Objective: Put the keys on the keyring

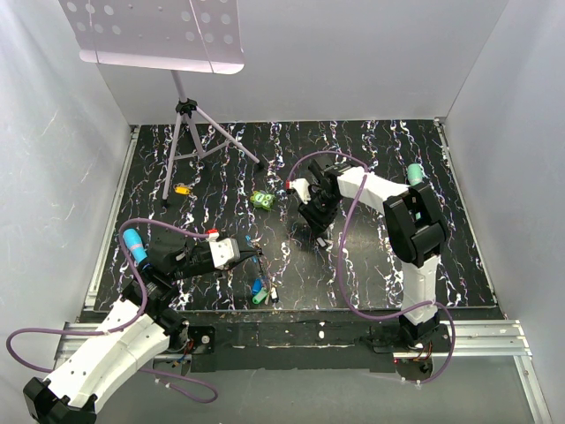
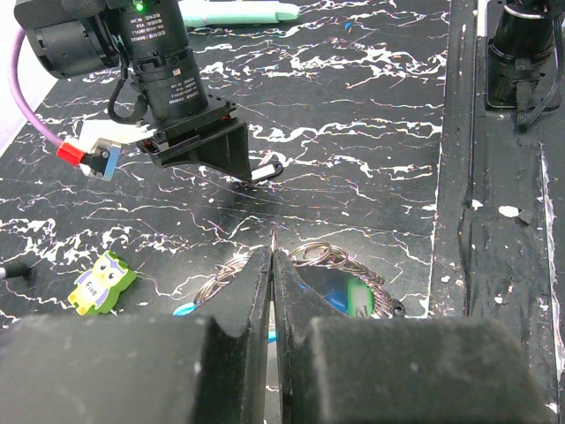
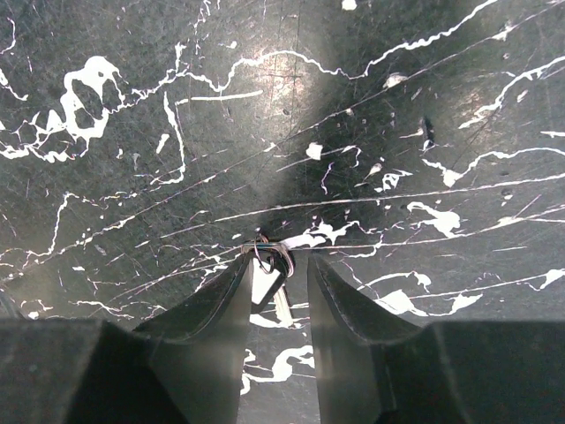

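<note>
The keyring [image 2: 346,262], a loop of thin coiled wire, hangs from the tips of my left gripper above the black marbled table. That gripper is shut, and a thin metal sliver of the loop pokes out at its tips. Blue and green key heads [image 2: 353,296] show inside the loop. From above, the left gripper [image 1: 258,256] holds the ring, with teal and blue keys [image 1: 259,292] beside it. My right gripper [image 3: 279,260] points down at the table, jaws apart. A small key [image 3: 263,284] on a tiny wire ring lies between them, against the left finger.
A green owl figure [image 1: 261,200] lies mid-table. An orange-yellow piece [image 1: 182,188] rests near the tripod legs [image 1: 196,132] of a stand at the back left. A teal marker [image 1: 415,174] lies at the back right. White walls enclose the table.
</note>
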Controlling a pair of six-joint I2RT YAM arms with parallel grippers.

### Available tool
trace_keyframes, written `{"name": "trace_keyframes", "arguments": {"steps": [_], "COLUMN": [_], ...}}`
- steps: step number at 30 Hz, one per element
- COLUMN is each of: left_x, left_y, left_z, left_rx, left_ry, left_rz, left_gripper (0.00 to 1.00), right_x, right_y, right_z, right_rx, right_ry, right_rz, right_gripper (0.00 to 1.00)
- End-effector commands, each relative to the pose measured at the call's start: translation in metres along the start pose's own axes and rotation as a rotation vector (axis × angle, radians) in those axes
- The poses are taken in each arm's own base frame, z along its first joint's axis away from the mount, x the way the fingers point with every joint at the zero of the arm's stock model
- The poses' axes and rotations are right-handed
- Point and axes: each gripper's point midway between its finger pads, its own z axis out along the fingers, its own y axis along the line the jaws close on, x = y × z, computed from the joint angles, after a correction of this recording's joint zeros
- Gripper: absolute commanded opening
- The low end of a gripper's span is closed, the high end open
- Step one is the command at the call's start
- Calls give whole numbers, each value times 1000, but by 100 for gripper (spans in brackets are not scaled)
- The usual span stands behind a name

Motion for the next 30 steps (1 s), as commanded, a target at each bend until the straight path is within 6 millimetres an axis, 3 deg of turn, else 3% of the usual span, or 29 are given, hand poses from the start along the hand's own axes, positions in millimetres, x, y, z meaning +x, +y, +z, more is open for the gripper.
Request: {"name": "trace_keyframes", "arguments": {"steps": [1,30], "left_x": [-24,-23], "left_y": [10,10], "left_z": [-4,-3], "left_rx": [-30,-26], "left_ry": [-45,-41], "left_rz": [50,45], "left_gripper": [0,0], "right_x": [-8,-8], "right_y": [0,6], "right_z": [-7,1], "right_rx": [-4,-38], "right_ry": [-8,15], "right_rz": [-27,-40], "right_gripper": [38,27]}}
